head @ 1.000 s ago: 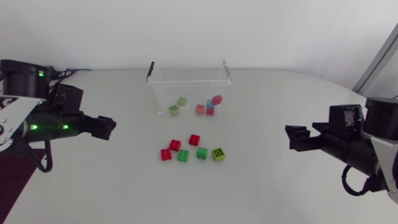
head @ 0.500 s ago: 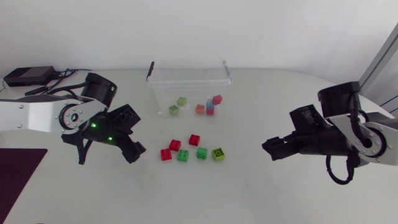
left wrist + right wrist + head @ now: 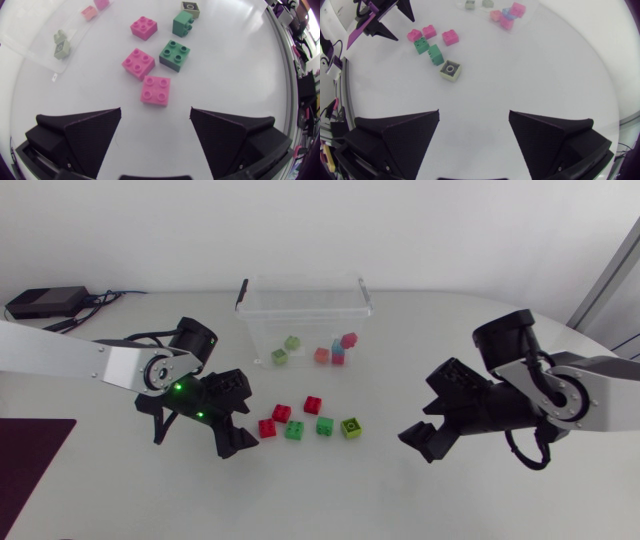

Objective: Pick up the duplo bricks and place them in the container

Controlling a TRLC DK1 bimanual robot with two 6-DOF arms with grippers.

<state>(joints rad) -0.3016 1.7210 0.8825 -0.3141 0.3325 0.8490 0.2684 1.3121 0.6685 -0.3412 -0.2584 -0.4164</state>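
Duplo bricks [image 3: 294, 430], six loose, lie just below the frame's centre in the head view, between two open grippers.

Three red, two green and one yellow-green brick [image 3: 351, 427] sit on the white table [image 3: 330, 500]. They are square, so none has a long axis of its own, but the cluster stretches left to right. The clear container [image 3: 300, 283] stands above them in the frame, its long side also left to right, with six more bricks inside. The left gripper [image 3: 230, 442], fingers spread wide, is just left of the nearest red brick [image 3: 267, 428], which lies ahead of its gap [image 3: 155, 111]. The right gripper [image 3: 418, 442], fingers apart, stands well right of the yellow-green brick. A black box [image 3: 45, 302] sits upper left.
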